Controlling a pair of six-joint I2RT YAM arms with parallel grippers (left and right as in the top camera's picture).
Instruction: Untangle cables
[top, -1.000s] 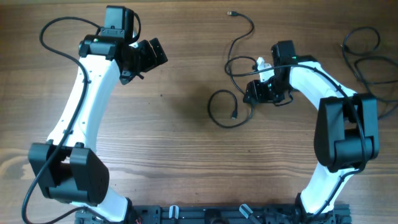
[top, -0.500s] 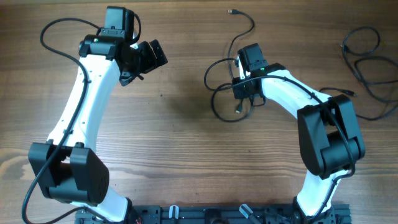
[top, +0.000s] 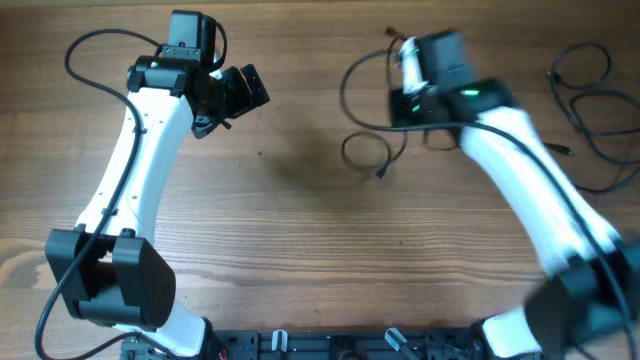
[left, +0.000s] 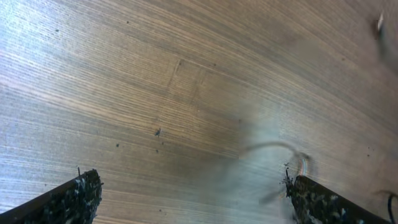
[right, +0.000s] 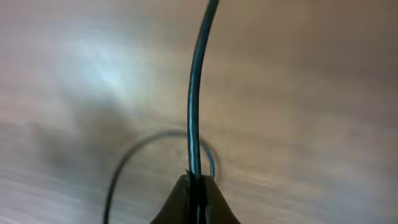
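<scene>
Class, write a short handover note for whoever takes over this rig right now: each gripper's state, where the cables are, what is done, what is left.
Left gripper: open, empty, over bare table on the left side.
Right gripper: shut on a cable; the arm is motion-blurred.
Cables: the held cable's loops lie centre-right, beside the right gripper. A second bunch lies apart at the right edge.
Done: one strand gripped.
Left: the loops are not yet drawn out straight; the second bunch is untouched.
</scene>
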